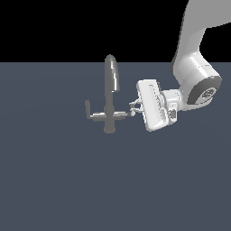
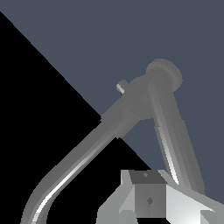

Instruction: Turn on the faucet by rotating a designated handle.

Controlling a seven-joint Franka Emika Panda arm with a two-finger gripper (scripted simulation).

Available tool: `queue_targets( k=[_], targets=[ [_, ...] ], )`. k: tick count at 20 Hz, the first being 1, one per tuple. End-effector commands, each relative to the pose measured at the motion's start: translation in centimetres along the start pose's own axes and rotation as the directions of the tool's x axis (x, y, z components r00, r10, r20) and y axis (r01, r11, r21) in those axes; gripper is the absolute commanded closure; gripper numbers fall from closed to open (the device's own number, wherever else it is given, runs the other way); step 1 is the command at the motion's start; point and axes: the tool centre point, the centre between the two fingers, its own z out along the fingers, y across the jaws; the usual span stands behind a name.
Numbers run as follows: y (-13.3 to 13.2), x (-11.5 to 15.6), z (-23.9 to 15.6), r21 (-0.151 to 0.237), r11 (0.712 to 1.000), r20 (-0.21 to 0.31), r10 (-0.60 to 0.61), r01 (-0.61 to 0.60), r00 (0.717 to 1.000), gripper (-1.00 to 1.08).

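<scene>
The gripper (image 1: 133, 108) sits at the tip of the handle (image 1: 122, 114), the faucet's arm on the exterior view's right; whether its fingers are apart or clamped I cannot tell. The faucet (image 1: 109, 92) stands on the grey floor (image 1: 54, 180). The approach seems finished, so next the handle needs a push around the faucet's stem.

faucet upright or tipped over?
Upright. In the exterior view the faucet stands on its round base on the floor, spout curving over at the top, crossbar level. The gripper is at the handle.
</scene>
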Motion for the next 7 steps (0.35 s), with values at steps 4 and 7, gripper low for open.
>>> queue_targets(
  k=[4, 7],
  targets=[
    [4.2, 1.3, 0.4, 0.002, 1.000, 0.006, 0.023, -0.023, 1.000, 1.08],
    [5.7, 1.8, 0.5, 0.002, 1.000, 0.009, 0.029, -0.029, 1.000, 1.08]
  ],
)
